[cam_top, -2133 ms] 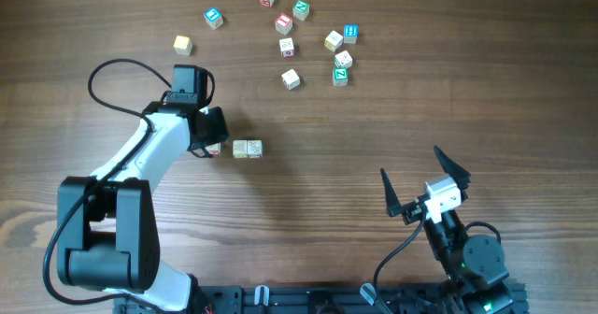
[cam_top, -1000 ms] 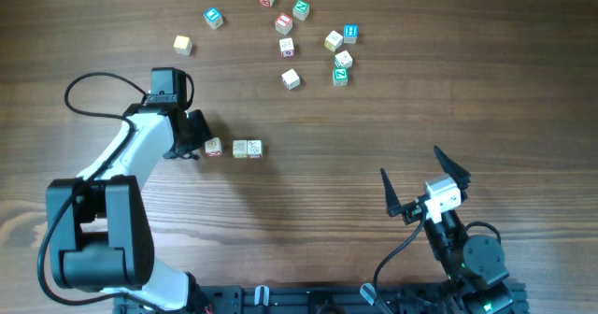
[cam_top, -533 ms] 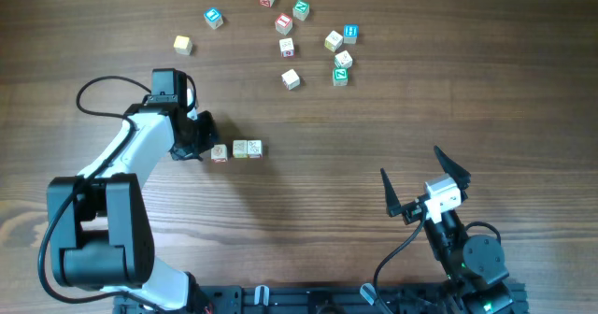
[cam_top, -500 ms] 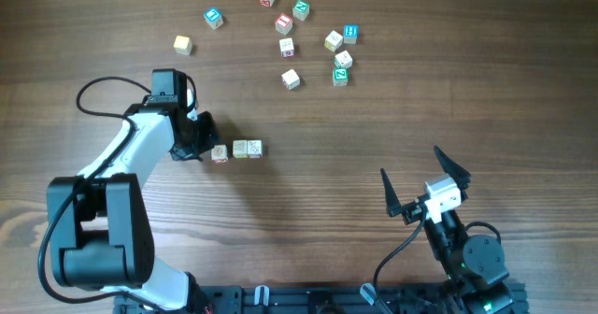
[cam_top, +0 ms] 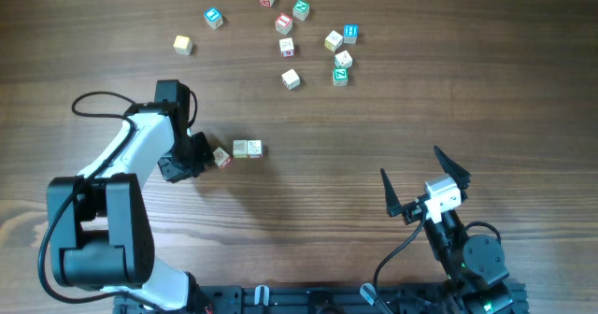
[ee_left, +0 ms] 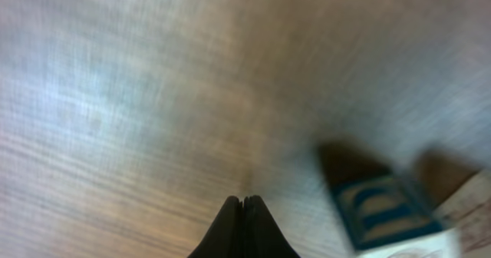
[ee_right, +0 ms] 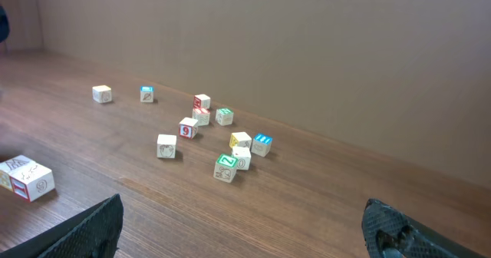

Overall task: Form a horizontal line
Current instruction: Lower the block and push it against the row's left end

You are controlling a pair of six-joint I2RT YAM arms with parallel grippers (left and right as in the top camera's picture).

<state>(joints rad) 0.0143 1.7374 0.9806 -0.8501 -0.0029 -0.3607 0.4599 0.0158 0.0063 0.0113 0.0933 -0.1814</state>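
Observation:
The horizontal line (cam_top: 247,149) is two cream cubes touching side by side at mid table; the right wrist view shows them at the lower left as a pair of cubes (ee_right: 27,178). A third small cube (cam_top: 221,158) lies askew just off the row's left end, slightly nearer the front. My left gripper (cam_top: 198,155) is shut and empty, its tips right beside that cube. In the left wrist view the shut fingertips (ee_left: 244,206) hover over wood, with a blue-faced cube (ee_left: 382,216) to their right. My right gripper (cam_top: 409,162) rests open at the front right.
Several loose letter cubes (cam_top: 313,41) are scattered at the back, also seen as a cluster (ee_right: 222,139) in the right wrist view. A cream cube (cam_top: 182,45) and a blue-faced one (cam_top: 214,17) lie apart at the back left. A black cable (cam_top: 93,104) loops beside the left arm.
The left gripper has swung toward the table's front, nudging the third cube closer to the pair and turning it askew. The right arm has stayed still.

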